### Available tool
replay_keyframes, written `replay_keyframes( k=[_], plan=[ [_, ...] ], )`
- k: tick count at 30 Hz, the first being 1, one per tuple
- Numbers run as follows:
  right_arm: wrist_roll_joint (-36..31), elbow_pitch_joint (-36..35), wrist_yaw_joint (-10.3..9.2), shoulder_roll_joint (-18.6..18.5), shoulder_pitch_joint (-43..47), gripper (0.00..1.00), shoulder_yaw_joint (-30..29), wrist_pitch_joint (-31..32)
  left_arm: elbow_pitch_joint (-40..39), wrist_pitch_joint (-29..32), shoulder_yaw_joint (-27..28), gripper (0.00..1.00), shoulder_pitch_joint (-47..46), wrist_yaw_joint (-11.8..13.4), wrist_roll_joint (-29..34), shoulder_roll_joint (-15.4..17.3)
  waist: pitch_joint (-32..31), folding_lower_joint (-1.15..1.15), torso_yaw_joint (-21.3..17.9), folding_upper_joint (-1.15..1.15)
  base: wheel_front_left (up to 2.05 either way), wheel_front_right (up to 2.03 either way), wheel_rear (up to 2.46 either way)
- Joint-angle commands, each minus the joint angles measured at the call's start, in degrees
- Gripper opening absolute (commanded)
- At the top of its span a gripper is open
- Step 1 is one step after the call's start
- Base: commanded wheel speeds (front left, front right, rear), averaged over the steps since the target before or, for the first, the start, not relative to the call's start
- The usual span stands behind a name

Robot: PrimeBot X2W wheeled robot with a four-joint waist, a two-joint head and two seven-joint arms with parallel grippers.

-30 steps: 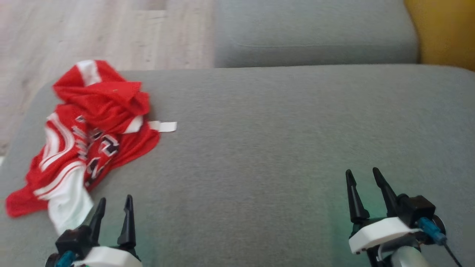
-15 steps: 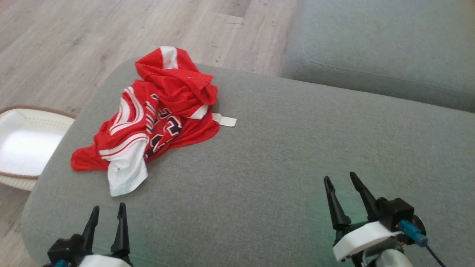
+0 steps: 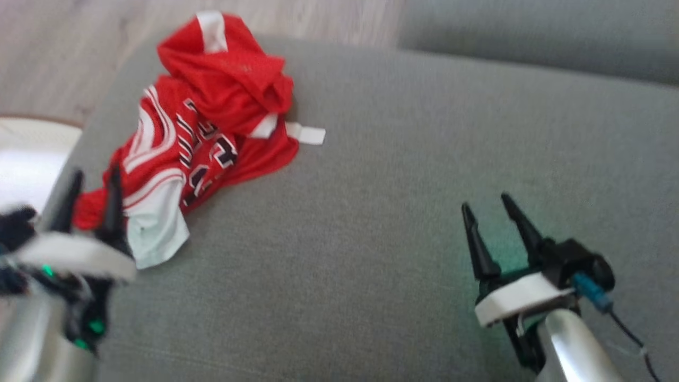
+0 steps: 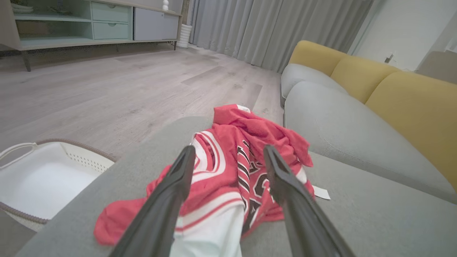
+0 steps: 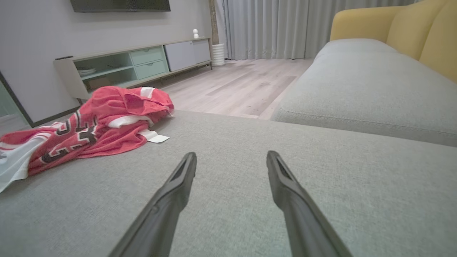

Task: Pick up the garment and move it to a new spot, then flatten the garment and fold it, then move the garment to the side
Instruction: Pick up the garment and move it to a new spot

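Observation:
The garment (image 3: pixel 212 101) is a red and white jersey with dark lettering, lying crumpled on the left part of the grey sofa cushion (image 3: pixel 382 212). It also appears in the left wrist view (image 4: pixel 246 142) and the right wrist view (image 5: pixel 96 125). My left gripper (image 3: pixel 95 175) is open, blurred, and hovers at the garment's near white hem with nothing between its fingers. In the left wrist view that gripper (image 4: pixel 228 151) points straight at the jersey. My right gripper (image 3: pixel 486 202) is open over bare cushion, well to the right of the garment, and the right wrist view (image 5: pixel 232 156) looks along its spread fingers.
A white laundry basket (image 4: pixel 43 175) stands on the wooden floor (image 4: pixel 107 89) just past the cushion's left edge. A second grey cushion (image 5: pixel 375 82) lies beyond, with yellow backrests (image 4: pixel 410 107) to the right. A low cabinet (image 5: pixel 142 64) stands by the far wall.
The head view has swung and tilted, so the whole picture shifted. My left gripper has moved forward to the garment's near hem. Both grippers remain open.

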Motion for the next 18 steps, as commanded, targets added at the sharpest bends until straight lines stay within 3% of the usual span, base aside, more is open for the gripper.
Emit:
replay_keyframes(
  k=[1, 3, 10, 18],
  plan=[
    [-1.20, -2.48, -0.04, -0.33, -2.95, 1.00, 0.65, -0.79, -1.95, 3.29, 3.31, 1.00, -5.13, 0.09, -1.33, 4.00, 7.20, -0.01, -1.86, 0.00, 0.00, 0.00, 0.00],
    [-2.19, -2.88, -0.04, -0.33, -3.55, 1.00, 0.41, -0.79, -1.26, 6.23, 3.17, 1.00, -7.14, 0.10, -1.16, 6.18, 9.76, -0.01, -2.24, 0.00, 0.00, 0.00, 0.00],
    [-4.72, -3.75, -0.04, -0.79, -4.88, 1.00, -1.18, -0.79, 6.30, 11.95, 1.61, 1.00, -12.47, 0.10, -4.54, 9.29, 15.60, -0.01, -2.88, 0.00, 0.00, 0.00, 0.00],
    [-5.88, -4.45, -0.04, -1.89, -5.28, 1.00, -2.43, -0.79, 17.41, 12.46, -1.71, 1.00, -17.90, 0.09, -5.63, 8.59, 17.04, -0.01, -2.23, 0.00, 0.00, 0.00, 0.00]
  ],
)
